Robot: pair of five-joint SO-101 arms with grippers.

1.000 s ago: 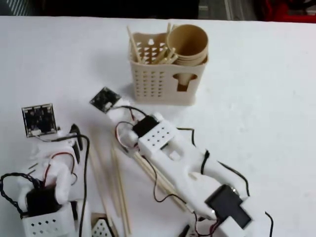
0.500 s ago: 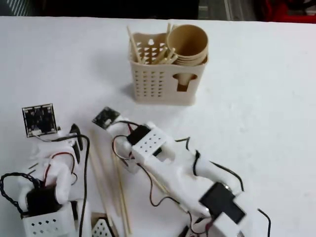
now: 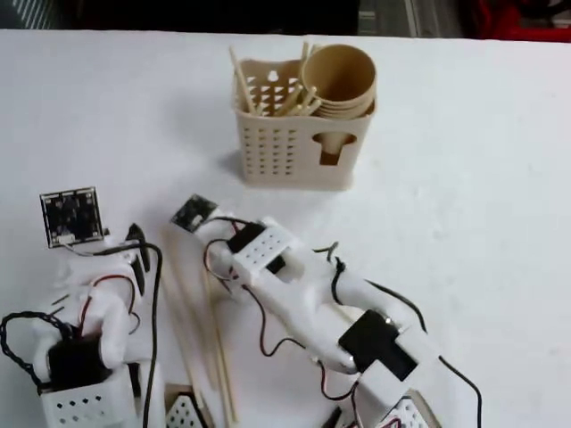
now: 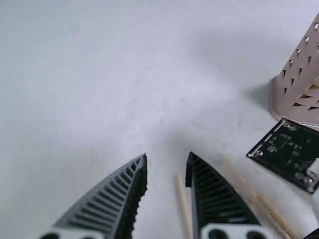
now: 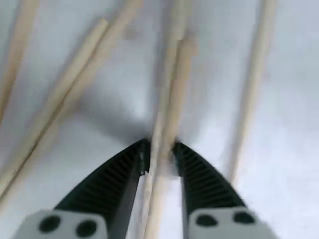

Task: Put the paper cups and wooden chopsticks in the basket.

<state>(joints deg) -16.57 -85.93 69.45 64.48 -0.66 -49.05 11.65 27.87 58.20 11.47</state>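
I see a matt beige plastic basket (image 3: 294, 152), smooth tan paper cups (image 3: 339, 76), pale bare-wood chopsticks (image 5: 172, 94), a matt white table (image 3: 464, 178), and ribbed black plastic on my right gripper (image 5: 160, 149).

Cups (image 3: 339, 76) in basket (image 3: 285, 147); chopsticks (image 3: 219, 361) on table (image 3: 482, 178)

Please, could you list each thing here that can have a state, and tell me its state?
basket: upright, partly filled.
paper cups: stacked, upright inside the basket.
chopsticks in basket: standing, leaning.
loose chopsticks: lying flat, outside the basket.
left gripper: jaws open, holding nothing.
right gripper: jaws closed on two loose chopsticks.
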